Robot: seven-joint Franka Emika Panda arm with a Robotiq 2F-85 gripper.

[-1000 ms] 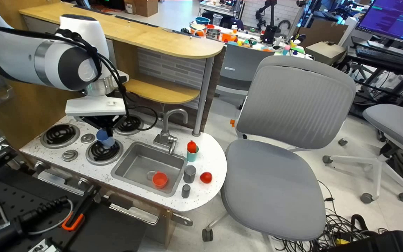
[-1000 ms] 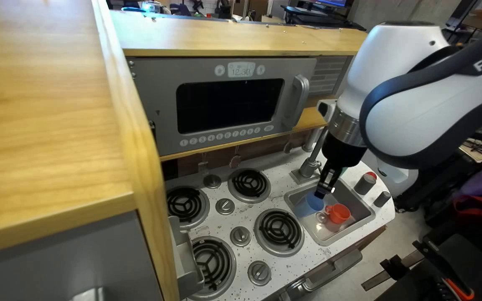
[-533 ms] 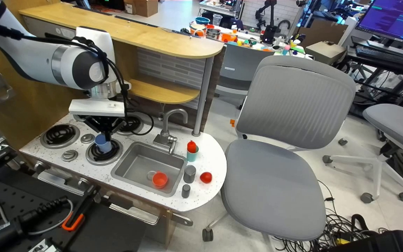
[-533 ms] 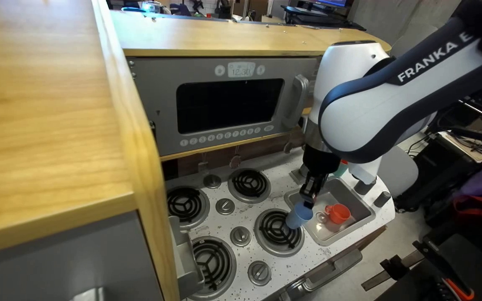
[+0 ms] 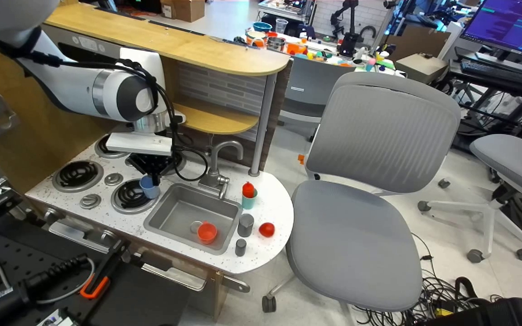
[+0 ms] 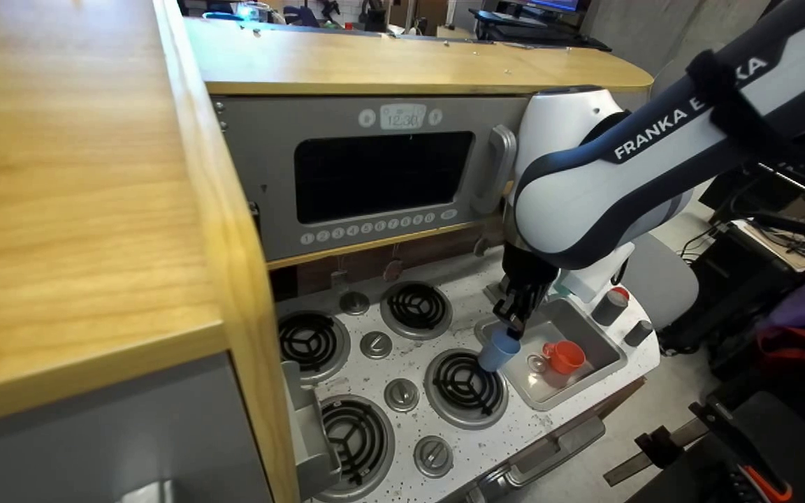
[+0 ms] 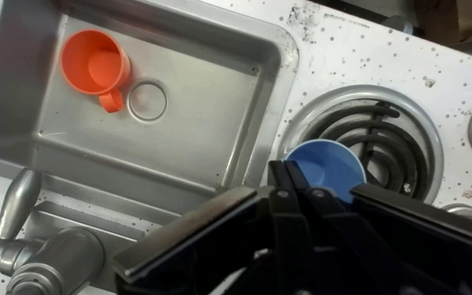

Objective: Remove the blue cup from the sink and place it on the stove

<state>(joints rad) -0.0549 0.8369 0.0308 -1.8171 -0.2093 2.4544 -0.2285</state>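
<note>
The blue cup point(image 5: 149, 187) is in my gripper point(image 5: 154, 179) at the sink-side edge of the stove burner point(image 5: 129, 197). It also shows in an exterior view point(image 6: 498, 351), a little tilted. In the wrist view, the gripper point(image 7: 286, 164) has its fingertips close together on the side of the blue cup point(image 7: 332, 166) nearest the sink point(image 7: 195, 110). The cup's mouth faces the camera, and it covers part of the burner point(image 7: 387, 128). Whether its bottom touches the burner I cannot tell.
An orange-red cup point(image 7: 92, 61) lies in the sink beside the drain. The faucet point(image 5: 218, 167) stands behind the sink. A teal cup point(image 5: 248, 199), grey cylinders point(image 5: 245, 225) and a red object point(image 5: 267, 229) stand right of it. A shelf point(image 5: 215, 120) overhangs the back.
The blue cup and gripper first came down toward the burner. In the last half second they shifted toward the burner's sink-side edge and back. The grip stayed on the cup.
</note>
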